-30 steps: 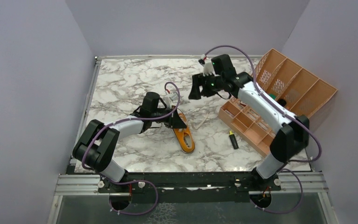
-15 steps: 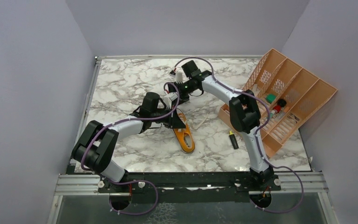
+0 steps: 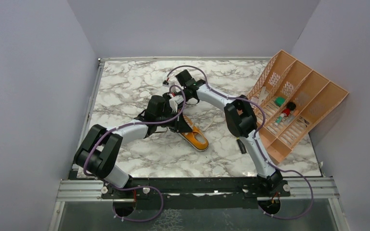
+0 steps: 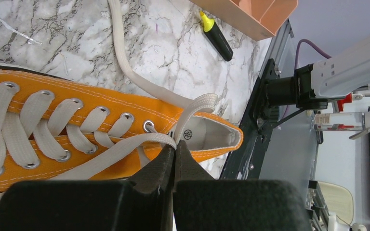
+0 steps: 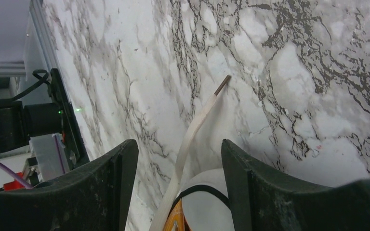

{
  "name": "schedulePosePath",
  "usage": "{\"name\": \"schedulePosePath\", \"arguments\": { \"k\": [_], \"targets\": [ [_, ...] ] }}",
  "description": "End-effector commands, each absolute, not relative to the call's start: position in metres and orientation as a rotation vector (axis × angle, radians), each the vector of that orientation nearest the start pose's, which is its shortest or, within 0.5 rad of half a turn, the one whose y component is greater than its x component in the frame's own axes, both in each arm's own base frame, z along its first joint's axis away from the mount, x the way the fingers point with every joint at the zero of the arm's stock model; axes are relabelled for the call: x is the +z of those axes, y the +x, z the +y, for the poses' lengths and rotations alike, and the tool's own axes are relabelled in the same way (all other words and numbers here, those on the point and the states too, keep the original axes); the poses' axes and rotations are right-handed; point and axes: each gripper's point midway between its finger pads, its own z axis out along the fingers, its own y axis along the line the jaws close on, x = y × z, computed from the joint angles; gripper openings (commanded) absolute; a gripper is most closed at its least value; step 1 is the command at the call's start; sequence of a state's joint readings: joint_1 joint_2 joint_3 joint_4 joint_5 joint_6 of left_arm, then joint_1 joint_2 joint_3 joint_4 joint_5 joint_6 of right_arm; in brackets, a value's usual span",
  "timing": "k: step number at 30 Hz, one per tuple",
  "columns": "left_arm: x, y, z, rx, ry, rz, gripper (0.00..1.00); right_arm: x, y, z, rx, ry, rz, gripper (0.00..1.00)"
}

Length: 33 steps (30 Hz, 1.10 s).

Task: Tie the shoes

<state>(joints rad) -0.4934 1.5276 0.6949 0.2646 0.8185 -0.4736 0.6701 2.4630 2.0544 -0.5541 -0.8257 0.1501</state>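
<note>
With left gripper (image 4: 173,153) pinched shut on one lace (image 4: 120,150) of the sneaker (image 3: 198,139) lying mid-table, heel toward 4 o'clock, centre spread-apart right gripper (image 5: 176,151) on free lace end (image 5: 200,115) trailing toward 1 o'clock in its wrist view before closing.

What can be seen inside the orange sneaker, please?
Inside the sneaker, the heel opening shows a white insole with a small round logo. Toward the toe, the laces and upper cover the interior, hiding the rest.
</note>
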Motion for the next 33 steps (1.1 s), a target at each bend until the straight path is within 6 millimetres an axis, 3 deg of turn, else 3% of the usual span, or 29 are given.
{"name": "schedulePosePath", "arguments": {
  "k": [1,4,9,11,15,17,20,28,33],
  "targets": [
    [0.119,0.243,-0.295,-1.419,0.577,2.167,0.00,0.035,0.336,0.449,1.273,-1.063,2.459,0.68],
    [0.118,0.243,-0.295,-1.417,0.572,2.170,0.00,0.022,0.336,0.449,1.183,-1.089,2.473,0.67],
    [0.122,0.243,-0.295,-1.414,0.572,2.159,0.00,0.004,0.337,0.449,1.001,-1.102,2.515,0.56],
    [0.122,0.243,-0.294,-1.409,0.569,2.160,0.00,0.003,0.339,0.451,0.976,-1.093,2.510,0.55],
    [0.122,0.243,-0.295,-1.414,0.565,2.164,0.00,0.007,0.350,0.454,0.946,-0.994,2.534,0.43],
    [0.122,0.243,-0.294,-1.408,0.560,2.167,0.00,0.023,0.362,0.455,0.987,-0.897,2.542,0.30],
    [0.122,0.243,-0.293,-1.401,0.554,2.169,0.00,0.050,0.386,0.442,1.061,-0.665,2.575,0.03],
    [0.129,0.244,-0.294,-1.403,0.565,2.155,0.00,0.146,0.417,0.400,1.355,-0.385,2.416,0.01],
    [0.134,0.245,-0.294,-1.397,0.576,2.142,0.00,0.170,0.419,0.360,1.324,-0.253,2.379,0.01]
  ]
}}
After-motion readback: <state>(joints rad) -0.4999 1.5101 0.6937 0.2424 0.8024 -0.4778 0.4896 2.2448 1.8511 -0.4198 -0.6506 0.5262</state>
